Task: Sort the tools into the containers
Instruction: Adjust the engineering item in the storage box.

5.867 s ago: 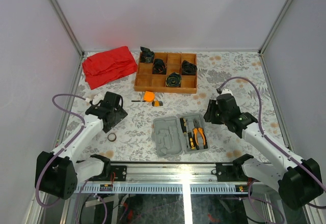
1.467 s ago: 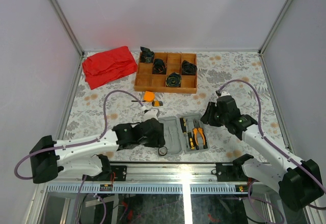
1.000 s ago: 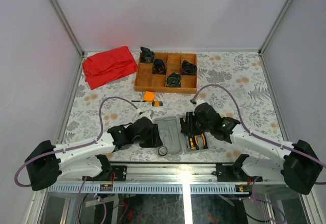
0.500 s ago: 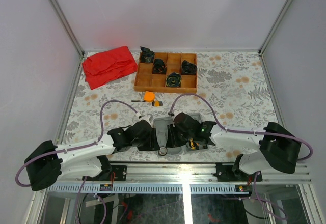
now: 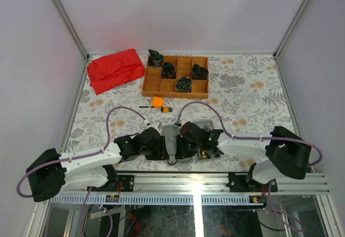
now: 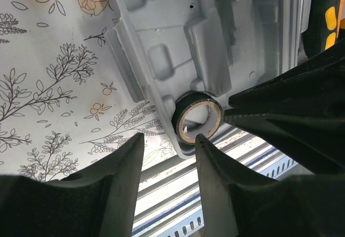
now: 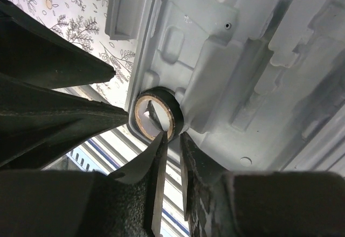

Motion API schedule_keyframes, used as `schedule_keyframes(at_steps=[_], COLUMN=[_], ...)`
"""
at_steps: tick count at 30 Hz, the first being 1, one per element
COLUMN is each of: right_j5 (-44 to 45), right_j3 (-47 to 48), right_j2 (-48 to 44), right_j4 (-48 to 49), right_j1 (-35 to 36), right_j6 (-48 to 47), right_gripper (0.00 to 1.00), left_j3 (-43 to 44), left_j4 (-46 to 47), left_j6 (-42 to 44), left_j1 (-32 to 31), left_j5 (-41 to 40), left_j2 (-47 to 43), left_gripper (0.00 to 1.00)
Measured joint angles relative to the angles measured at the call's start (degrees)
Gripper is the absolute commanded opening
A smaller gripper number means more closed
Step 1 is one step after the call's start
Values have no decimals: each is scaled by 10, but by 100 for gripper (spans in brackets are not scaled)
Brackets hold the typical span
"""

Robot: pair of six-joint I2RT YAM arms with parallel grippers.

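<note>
Your right gripper (image 7: 172, 137) stands narrow at the black ring (image 7: 177, 116), whether it grips I cannot tell; left gripper (image 6: 170, 138) open.

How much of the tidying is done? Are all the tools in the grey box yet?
Not yet. Done: a black-and-yellow screwdriver lies in the grey case. In hand: the thin black ring sits at the case's near corner, the right gripper's fingers either side of its wall, the left gripper open beside it. Left: the orange tape measure and small yellow-grey piece lie on the table.
</note>
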Motion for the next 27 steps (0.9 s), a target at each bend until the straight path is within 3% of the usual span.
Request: schedule_keyframes(at_steps=[27], right_j5=[3], right_j3=[27], right_j2=[39], right_j4=[-18], right_j1=[4], right_j6=[4], right_gripper=[13], left_j3=[-1], left_j4=[26], left_j6=[3], left_j1=[0], left_j5=[8], left_j2=[29], left_gripper=[32])
